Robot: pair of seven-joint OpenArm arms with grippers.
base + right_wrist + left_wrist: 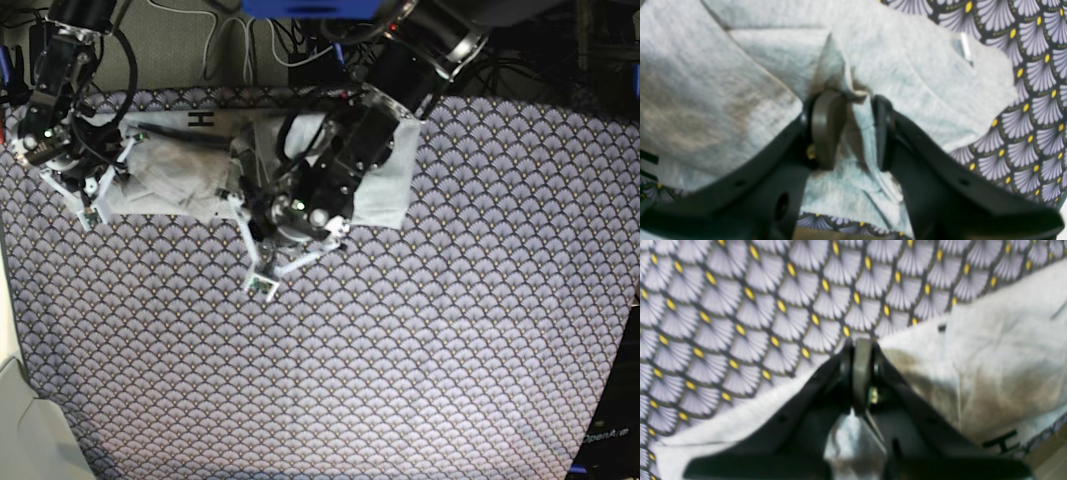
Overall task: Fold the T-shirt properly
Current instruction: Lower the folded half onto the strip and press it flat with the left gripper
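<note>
**Op:** Shirt first. I've got the T-shirt [180,170] lying along the far edge of the patterned cloth [400,340], bunched and partly folded, with black lettering showing near the far hem.

**Desk:** Where are your arms?

**Op:** My left gripper [862,343] sits at the near edge of the shirt, towards the middle of the table in the base view. My right gripper [857,100] is over the shirt's left end there.

**Desk:** Jaws on the left one?

**Op:** Closed right down, pads pressed together. Its wrist view shows the tips meeting where grey fabric ends and the fan pattern begins. I think a thin edge of the shirt is pinched between them, but the picture is too blurred for me to swear to it.

**Desk:** And the right?

**Op:** Jaws stand partly apart, straddling a raised ridge of grey fabric. One pad [826,126] touches that fold; the other finger stands just beside it. I can't call that a firm hold.
</note>
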